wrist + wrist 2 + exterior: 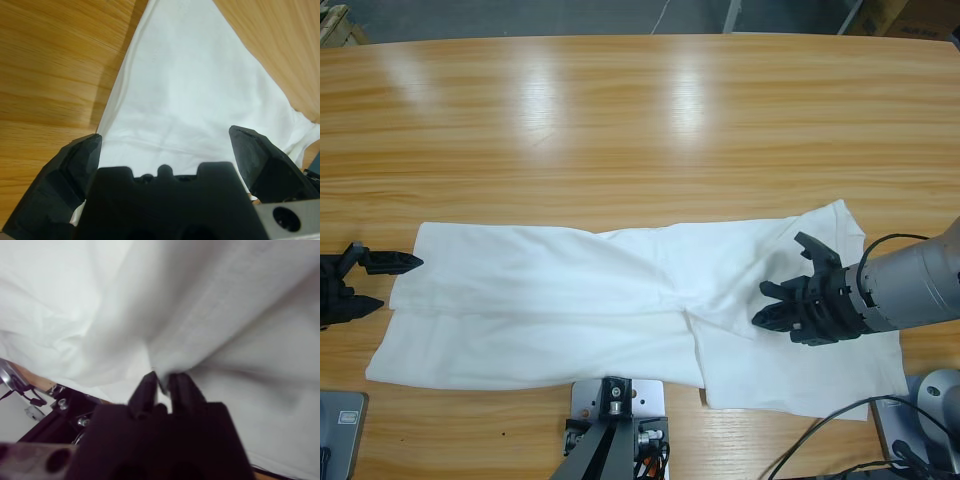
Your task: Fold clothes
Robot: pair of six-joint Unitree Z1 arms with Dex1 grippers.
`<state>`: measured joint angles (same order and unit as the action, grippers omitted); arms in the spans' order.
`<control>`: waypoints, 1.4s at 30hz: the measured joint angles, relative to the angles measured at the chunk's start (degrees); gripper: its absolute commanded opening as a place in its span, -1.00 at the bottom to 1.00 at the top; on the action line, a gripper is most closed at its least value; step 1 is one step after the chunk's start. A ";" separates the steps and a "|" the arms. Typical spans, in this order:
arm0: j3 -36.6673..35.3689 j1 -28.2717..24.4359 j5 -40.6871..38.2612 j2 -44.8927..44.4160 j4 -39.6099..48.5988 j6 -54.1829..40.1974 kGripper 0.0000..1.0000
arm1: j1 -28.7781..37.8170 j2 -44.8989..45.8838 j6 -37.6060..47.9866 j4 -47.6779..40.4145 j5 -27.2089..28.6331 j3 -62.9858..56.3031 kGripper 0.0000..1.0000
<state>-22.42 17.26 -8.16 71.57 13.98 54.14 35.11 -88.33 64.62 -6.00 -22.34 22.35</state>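
The clothes (550,300) are one white T-shirt lying flat and stretched sideways across the near half of the table, with a raised fold running toward its right end. My left gripper (400,283) is at the shirt's left edge, low over the wood. Its jaws stand wide open on either side of that edge, and the left wrist view shows the white cloth (190,75) spreading away beyond the left gripper (165,140). My right gripper (782,290) is over the shirt's right part. There the right gripper (162,382) is shut on a pinched ridge of the fabric (200,300).
The wooden table (640,120) stretches wide and bare behind the shirt. Black cables (840,440) loop at the near right corner. Grey floor and a cardboard box (900,15) lie beyond the table's far edge.
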 measured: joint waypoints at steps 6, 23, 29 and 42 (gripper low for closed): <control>0.00 0.00 0.00 0.29 -0.21 0.00 1.00 | 0.00 0.99 0.00 -0.08 -0.39 1.60 -1.00; 0.00 0.00 0.00 0.31 -0.39 0.00 1.00 | -0.96 -5.51 -2.86 -2.68 -2.08 9.41 -1.00; 0.00 0.00 0.00 0.45 -0.44 0.00 1.00 | -4.32 -5.97 -5.21 -3.63 -1.27 10.29 -1.00; 0.00 0.00 0.00 0.49 -0.44 0.00 1.00 | -5.79 -11.10 -7.66 -14.20 -1.92 11.21 1.00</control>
<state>-22.42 17.26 -8.16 72.06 13.53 54.14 29.32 -99.42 56.96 -20.20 -24.26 33.56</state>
